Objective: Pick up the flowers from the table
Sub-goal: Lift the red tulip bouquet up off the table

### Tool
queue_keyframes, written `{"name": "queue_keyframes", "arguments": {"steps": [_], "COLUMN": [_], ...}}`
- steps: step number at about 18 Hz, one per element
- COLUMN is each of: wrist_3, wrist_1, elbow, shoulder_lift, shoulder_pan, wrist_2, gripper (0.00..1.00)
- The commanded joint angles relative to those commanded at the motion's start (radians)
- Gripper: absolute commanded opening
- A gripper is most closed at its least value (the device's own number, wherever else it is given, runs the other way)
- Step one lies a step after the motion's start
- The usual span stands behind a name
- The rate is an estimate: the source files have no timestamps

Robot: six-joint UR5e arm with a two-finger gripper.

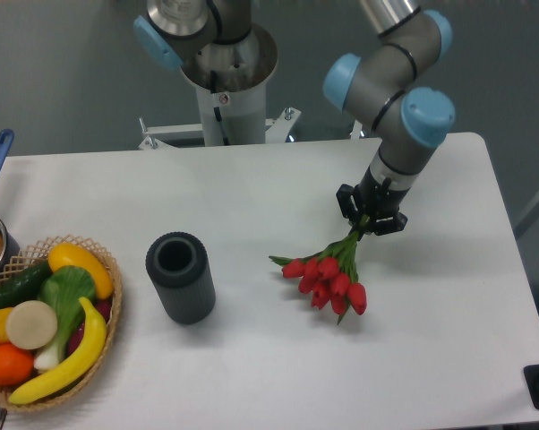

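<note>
On the right half of the table [252, 193], the gripper [370, 218] is clamped on the flowers [328, 273] at the stem end, and the red buds trail down and to the left below it. The jaws look closed around the green stems, right up near where the bunch narrows. Whether the buds are brushing the tabletop or hanging just clear of it, I cannot tell from this angle; there is only a faint shadow under them.

Now, how does this bunch handle? It looks light, and the thin stems look bendy, so the heavy end is the cluster of buds, which droops away from the grip. The stems are slim and smooth, so I'd expect them to slide or fan apart if the squeeze is loose. The sensible hold is exactly here, on the gathered stems close to the tie, never on the buds, which would likely crush. A quick swing could whip the heads around.

Well apart to the left stand a dark ribbed cylinder [180, 276] and a wicker basket [108, 264] of fruit.
</note>
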Motion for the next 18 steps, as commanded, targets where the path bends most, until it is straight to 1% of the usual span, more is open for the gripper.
{"name": "queue_keyframes", "arguments": {"steps": [2, 4, 6, 8, 11, 12, 14, 18], "wrist_3": [-0.002, -0.032, -0.060, -0.087, -0.143, -0.156, -0.158, -0.158], "wrist_1": [0.000, 0.000, 0.000, 0.000, 0.000, -0.002, 0.000, 0.000], "elbow": [0.006, 0.012, 0.014, 0.029, 0.081, 0.087, 0.084, 0.084], "shoulder_lift": [0.046, 0.090, 0.123, 0.141, 0.140, 0.140, 0.140, 0.140], "shoulder_pan": [0.008, 0.009, 0.011, 0.015, 0.035, 0.050, 0.074, 0.077], "wrist_2": [-0.089, -0.182, -0.278, -0.333, -0.396, -0.413, -0.437, -0.456], "gripper": [0.18, 0.18, 0.18, 0.18, 0.18, 0.18, 0.18, 0.18]}}
